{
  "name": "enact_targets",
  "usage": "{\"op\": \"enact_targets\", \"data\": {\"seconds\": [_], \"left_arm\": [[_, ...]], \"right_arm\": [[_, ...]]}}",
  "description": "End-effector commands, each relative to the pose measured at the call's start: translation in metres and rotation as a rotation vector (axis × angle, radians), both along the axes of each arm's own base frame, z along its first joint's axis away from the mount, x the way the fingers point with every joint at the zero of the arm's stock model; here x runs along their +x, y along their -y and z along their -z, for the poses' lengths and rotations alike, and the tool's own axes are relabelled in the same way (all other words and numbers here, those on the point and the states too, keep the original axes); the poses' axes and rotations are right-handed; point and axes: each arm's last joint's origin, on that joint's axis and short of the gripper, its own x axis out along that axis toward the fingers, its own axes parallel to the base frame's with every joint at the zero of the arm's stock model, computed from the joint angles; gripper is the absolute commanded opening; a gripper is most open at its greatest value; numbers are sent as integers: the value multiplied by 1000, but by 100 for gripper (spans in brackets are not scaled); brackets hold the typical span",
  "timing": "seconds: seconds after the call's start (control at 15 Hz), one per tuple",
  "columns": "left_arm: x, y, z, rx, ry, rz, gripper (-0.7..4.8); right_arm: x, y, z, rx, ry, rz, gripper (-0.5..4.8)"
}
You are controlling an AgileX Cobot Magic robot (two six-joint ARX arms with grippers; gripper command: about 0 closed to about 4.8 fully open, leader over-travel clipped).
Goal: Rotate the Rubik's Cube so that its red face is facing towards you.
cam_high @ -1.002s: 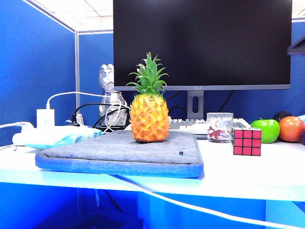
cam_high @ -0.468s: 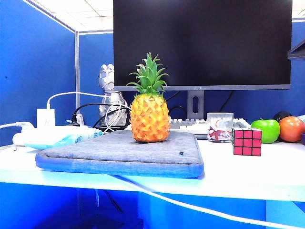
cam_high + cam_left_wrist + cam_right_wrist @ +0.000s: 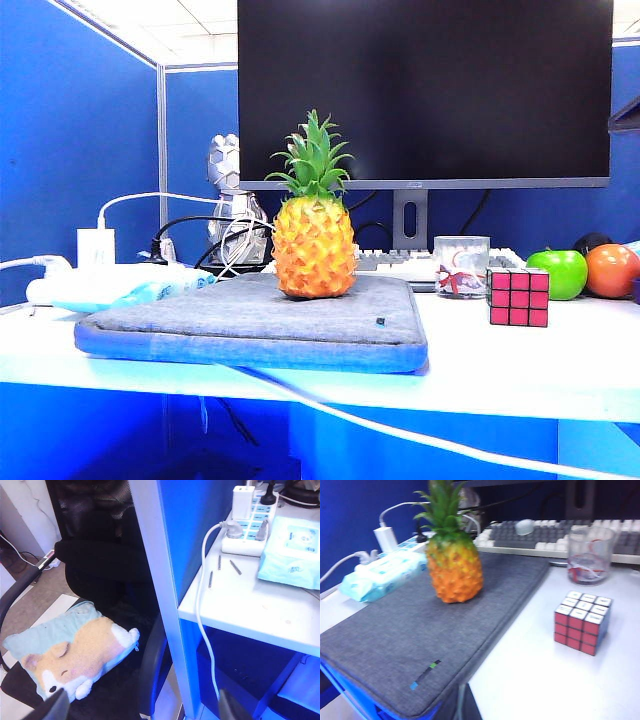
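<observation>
Rubik's Cube (image 3: 518, 297) red face frontward; left tool (image 3: 140, 706) spread, right tool closed

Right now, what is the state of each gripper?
Left gripper: open, holding nothing, beside the desk.
Right gripper: at the right edge of the exterior view, shut.

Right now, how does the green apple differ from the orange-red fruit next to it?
The green apple is bright green, while the orange-red fruit is orange shading to red. The apple sits nearer the Rubik's Cube, and the orange-red fruit lies farther right, by the picture's edge. Both are round, glossy, similar in size, and rest on the white desk.
</observation>
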Motion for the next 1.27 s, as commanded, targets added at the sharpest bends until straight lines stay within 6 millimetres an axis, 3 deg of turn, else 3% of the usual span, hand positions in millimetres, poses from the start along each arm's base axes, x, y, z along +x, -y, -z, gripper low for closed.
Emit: {"op": "enact_targets", "data": {"seconds": [0.07,0.33,0.47,0.6,0.67,1.0,1.27], "left_arm": [[1,0,0,-3,3,-2,398],[4,1,13,22,-65,2,398],[21,6,13,127,77,55,398],[45,16,5,30,382,114,398],[52,20,7,3,440,161,398],[65,50,43,-41,362,543,398],[70,56,62,-7,293,566,398]], "right_arm": [[0,0,-3,2,18,2,-2],[0,-1,-3,5,18,-26,-2],[0,0,-3,4,19,-14,-2],[0,-1,-3,4,18,-15,-2],[0,0,-3,4,17,-14,-2],[0,0,-3,2,18,1,-2],[0,0,-3,2,17,0,-2]]}}
